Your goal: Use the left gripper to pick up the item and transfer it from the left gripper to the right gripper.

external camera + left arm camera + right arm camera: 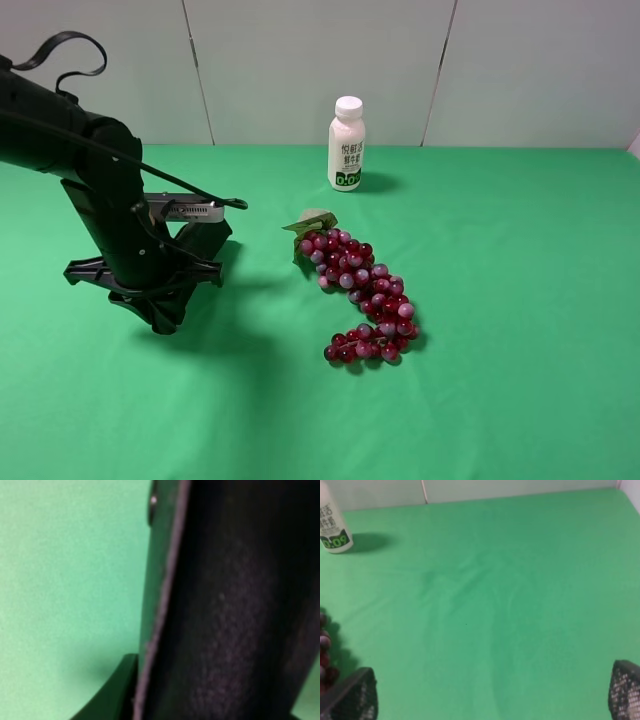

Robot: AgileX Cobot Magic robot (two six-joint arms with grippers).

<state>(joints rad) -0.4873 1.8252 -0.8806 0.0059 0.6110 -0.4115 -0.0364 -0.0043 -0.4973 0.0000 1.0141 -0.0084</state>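
Note:
The black soft case [225, 610] fills most of the left wrist view, very close and blurred, with its stitched edge running along it. A black finger [112, 692] of my left gripper presses against that edge. In the exterior view my left gripper [162, 305] is low over the green cloth at the left, and the case cannot be told apart from the black jaws there. My right gripper [487, 695] is open and empty over bare cloth, with its fingertips [350, 697] wide apart. It is out of the exterior view.
A bunch of red-purple grapes [365, 295] lies mid-table; its edge shows in the right wrist view [324, 650]. A white bottle with a green label [346, 145] stands at the back, also in the right wrist view [332, 527]. Green cloth [520, 300] covers the table.

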